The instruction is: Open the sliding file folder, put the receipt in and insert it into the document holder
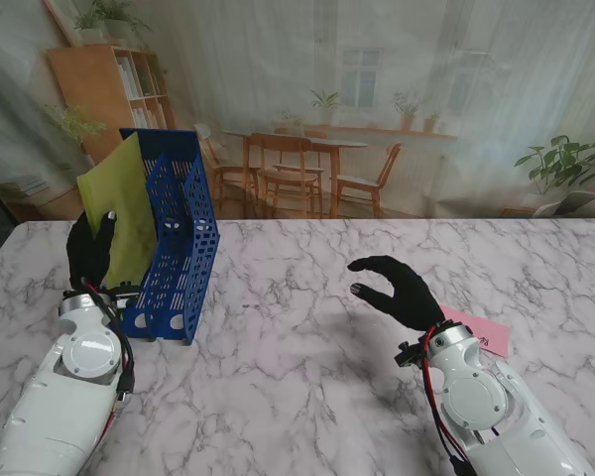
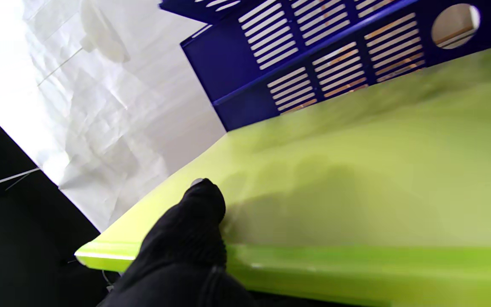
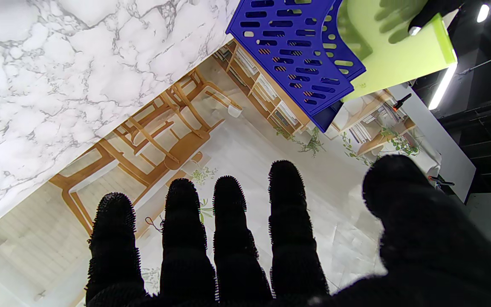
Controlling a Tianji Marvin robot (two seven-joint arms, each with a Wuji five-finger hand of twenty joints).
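**Green folder held upright in the blue holder, pink slip on the tabletop**

Nearest to you on the right, your right hand hovers over the white marbled tabletop, its black-gloved fingers spread and slightly curled around nothing. Just beside that wrist, a flat pink paper receipt lies on the tabletop, partly hidden by the arm.

On the left, your left hand is raised against the outer face of the lime-green plastic sliding file folder. In the left wrist view you see one fingertip pressing the folder's smooth face near its edge; the right wrist view shows the same fingertip there. You appear to be holding it between your fingers, though the grip behind it is hidden.

The folder stands tilted inside the leftmost slot of the blue perforated plastic document holder, its upper part sticking out to the left. The holder stands upright on the tabletop's far left side, well apart from the receipt.
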